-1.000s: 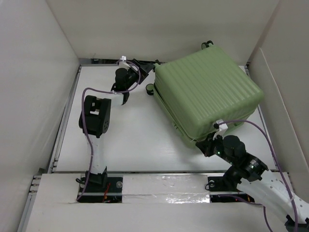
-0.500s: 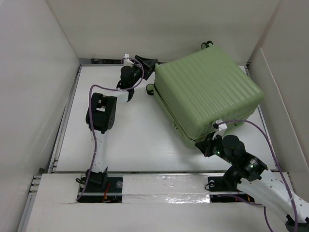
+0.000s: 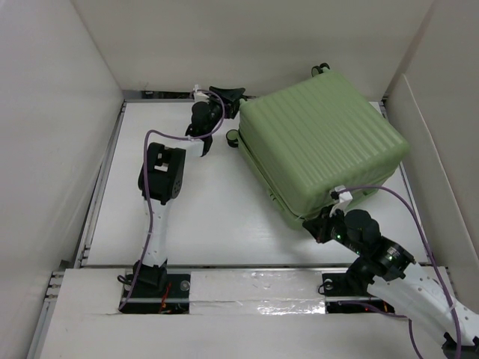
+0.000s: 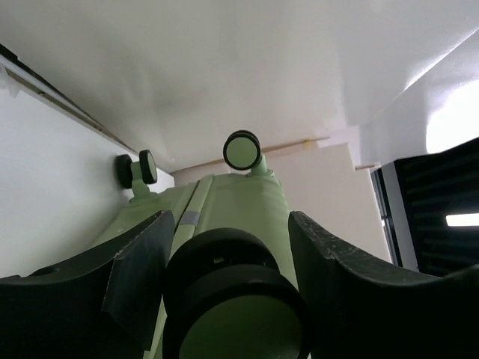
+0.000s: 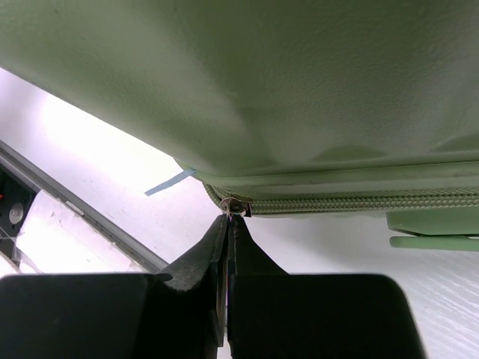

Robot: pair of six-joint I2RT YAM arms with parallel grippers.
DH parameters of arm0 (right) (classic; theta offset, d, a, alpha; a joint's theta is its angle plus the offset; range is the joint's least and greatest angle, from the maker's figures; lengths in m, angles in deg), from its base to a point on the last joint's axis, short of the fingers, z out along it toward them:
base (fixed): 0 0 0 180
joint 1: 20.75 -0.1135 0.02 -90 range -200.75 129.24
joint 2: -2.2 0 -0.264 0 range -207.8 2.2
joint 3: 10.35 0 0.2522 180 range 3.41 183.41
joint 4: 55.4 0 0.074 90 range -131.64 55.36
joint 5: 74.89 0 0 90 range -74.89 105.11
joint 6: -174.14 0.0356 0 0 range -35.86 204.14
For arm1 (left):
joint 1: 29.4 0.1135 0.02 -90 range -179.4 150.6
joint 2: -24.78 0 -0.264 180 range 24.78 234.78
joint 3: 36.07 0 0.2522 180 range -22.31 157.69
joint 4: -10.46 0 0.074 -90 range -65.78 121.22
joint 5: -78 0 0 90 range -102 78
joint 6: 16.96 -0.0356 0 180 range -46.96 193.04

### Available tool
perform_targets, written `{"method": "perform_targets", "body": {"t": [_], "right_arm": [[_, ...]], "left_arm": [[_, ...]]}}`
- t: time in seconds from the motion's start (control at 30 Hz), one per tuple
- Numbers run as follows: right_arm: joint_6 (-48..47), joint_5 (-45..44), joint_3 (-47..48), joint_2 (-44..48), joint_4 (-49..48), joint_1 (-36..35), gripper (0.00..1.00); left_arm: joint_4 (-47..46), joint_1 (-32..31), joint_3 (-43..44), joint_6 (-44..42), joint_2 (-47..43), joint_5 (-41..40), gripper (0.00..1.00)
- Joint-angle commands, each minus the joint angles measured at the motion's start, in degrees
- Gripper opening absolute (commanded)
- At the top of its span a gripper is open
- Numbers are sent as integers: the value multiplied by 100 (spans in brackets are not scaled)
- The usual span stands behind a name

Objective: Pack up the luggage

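The luggage [image 3: 322, 142], a closed pale green ribbed suitcase, lies flat at the back right of the table. My left gripper [image 3: 230, 96] is at its back left corner. In the left wrist view a black-and-green caster wheel [image 4: 232, 299] sits between the left gripper's [image 4: 228, 224] fingers, with a gap showing on the right side. My right gripper [image 3: 318, 224] is at the suitcase's near corner. In the right wrist view the right gripper [image 5: 230, 218] is shut on the metal zipper pull [image 5: 238, 205] at the end of the closed zipper [image 5: 359, 200].
White walls enclose the table on three sides, close behind the suitcase. Two more caster wheels [image 4: 242, 149] [image 4: 135, 168] stick out towards the back wall. A strip of blue tape [image 5: 168, 182] sticks out from the suitcase's corner near the zipper. A metal rail [image 3: 97, 202] runs along the left edge.
My left arm has reached further right to the suitcase's back left corner, and its jaws have narrowed round the caster wheel. The right arm and the suitcase have not moved.
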Motion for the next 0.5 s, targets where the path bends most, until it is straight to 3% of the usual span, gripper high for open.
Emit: {"method": "perform_targets", "body": {"t": [0.0,0.03,0.1,0.23,0.47], "right_arm": [[103,284,100,84,-717,-94,0],[103,258,100,49,-734,-94,0],[112,205,109,22,-752,-94,0],[130,-146,161,-22,-848,-94,0],[-300,-103,548,-873,-1691,151,0]], "left_arm": [[-389,-30,262,162,-107,-203,33],[-389,-30,271,180,-107,-255,16],[-486,-30,201,171,-159,-308,0],[-950,40,-377,66,-449,-388,0],[-2610,637,-2871,-5,-1398,-327,0]]}}
